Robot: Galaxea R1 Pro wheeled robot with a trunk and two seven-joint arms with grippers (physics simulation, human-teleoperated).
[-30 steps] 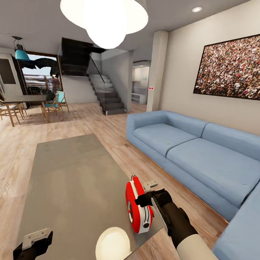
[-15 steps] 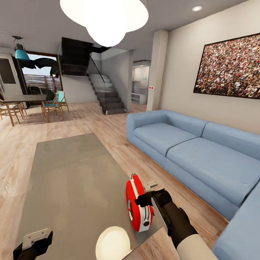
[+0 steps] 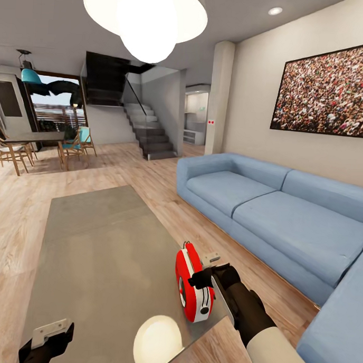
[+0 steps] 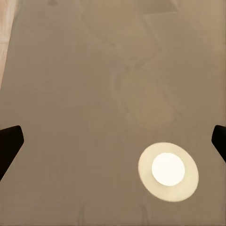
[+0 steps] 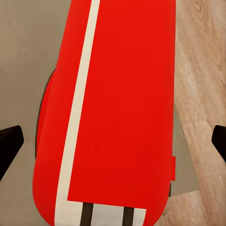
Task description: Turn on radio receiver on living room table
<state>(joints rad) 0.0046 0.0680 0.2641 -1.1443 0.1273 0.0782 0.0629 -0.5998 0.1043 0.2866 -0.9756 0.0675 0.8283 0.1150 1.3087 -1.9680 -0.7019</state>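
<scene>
While nothing confirms the switch thrown yet, reach judged done: radio receiver upright near the table's near right corner, close to the edge by the wood floor, with the right gripper brought up against its red side, seemingly touching or just short of it; contact itself too fine to settle from the head camera; round dial visible on the face turned toward the robot, yet whether the radio is "on" cannot be told; left, by judgement: the press or turn at the control, then a check of the light. Right fingers spread wide, dark tips at both margins of the wrist picture with the red shell between and beyond them, clamped on nothing. Left gripper low over the table's near left part, fingers likewise wide apart, tips at the frame's edges, nothing between them but bare glossy top and the lamp's round reflection. From the head camera: whole layout, blue sofa, crowd picture, pendant lamp, dial and handle of the radio; from the right wrist: close red body, white band, dark stripes at one end, table edge against the floor, no dial; from the left wrist: finger spread, hard to judge from the head camera.
</scene>
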